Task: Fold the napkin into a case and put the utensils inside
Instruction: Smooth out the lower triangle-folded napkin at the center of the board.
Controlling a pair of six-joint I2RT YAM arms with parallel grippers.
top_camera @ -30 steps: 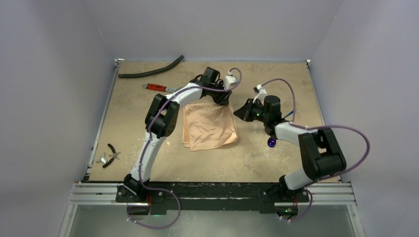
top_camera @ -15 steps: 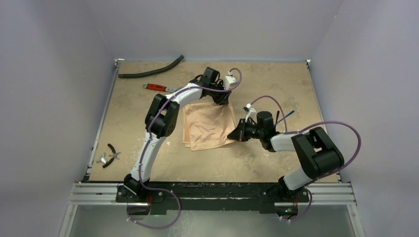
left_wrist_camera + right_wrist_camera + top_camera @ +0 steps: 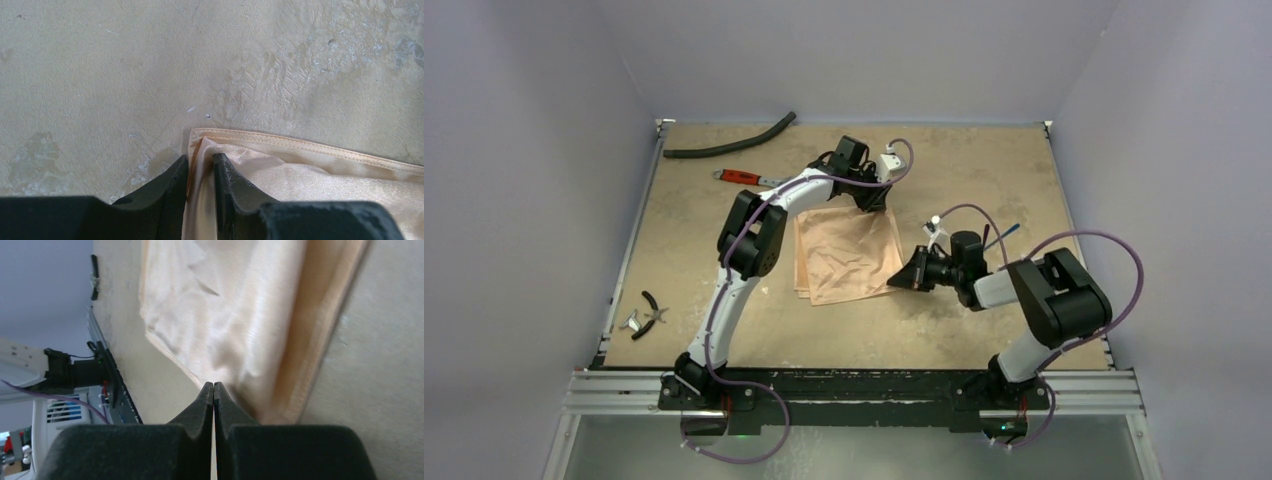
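Lying folded on the table (image 3: 984, 160), the napkin (image 3: 844, 255) is pinched at its far right corner by the left gripper (image 3: 201, 165); the right gripper (image 3: 213, 387) is closed at its right edge.

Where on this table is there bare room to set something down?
Bare: the near strip between the napkin and the arm bases; the far right corner beyond the blue fork; the left middle between the wrench and the pliers. Crowded: the napkin's right edge, where the left gripper and right gripper reach.
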